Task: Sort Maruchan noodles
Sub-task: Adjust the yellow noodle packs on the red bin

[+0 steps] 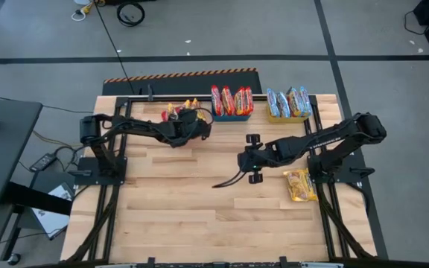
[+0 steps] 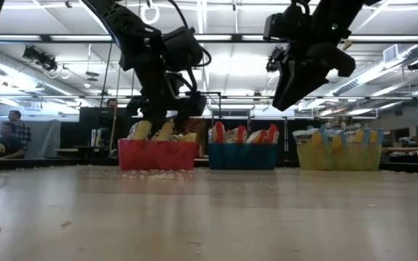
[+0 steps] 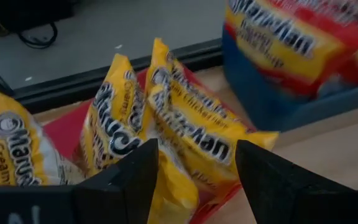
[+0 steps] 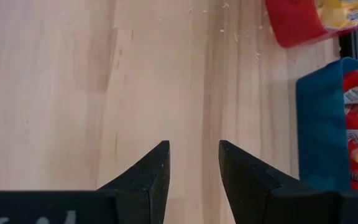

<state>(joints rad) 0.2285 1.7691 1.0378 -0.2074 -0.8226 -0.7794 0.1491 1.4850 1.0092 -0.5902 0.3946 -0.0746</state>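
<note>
Yellow-orange Maruchan packets (image 3: 191,134) stand on edge in the red bin (image 2: 157,154) at the table's far edge. My left gripper (image 3: 194,180) hovers open over that bin (image 1: 176,113), a finger on each side of one packet; I see no touch. Red packets (image 1: 232,99) fill the blue bin (image 2: 242,156), and pale blue-silver packets (image 1: 289,101) fill the yellow bin (image 2: 330,156). One yellow-orange packet (image 1: 300,184) lies flat on the table near the right arm's base. My right gripper (image 1: 249,158) is open, raised above bare wood at mid-table (image 4: 194,168).
The three bins stand in a row along the far edge, red at the left, blue in the middle, yellow at the right. A black cable (image 1: 228,181) hangs in the air from the right gripper. People sit in the room beyond the table (image 2: 9,138).
</note>
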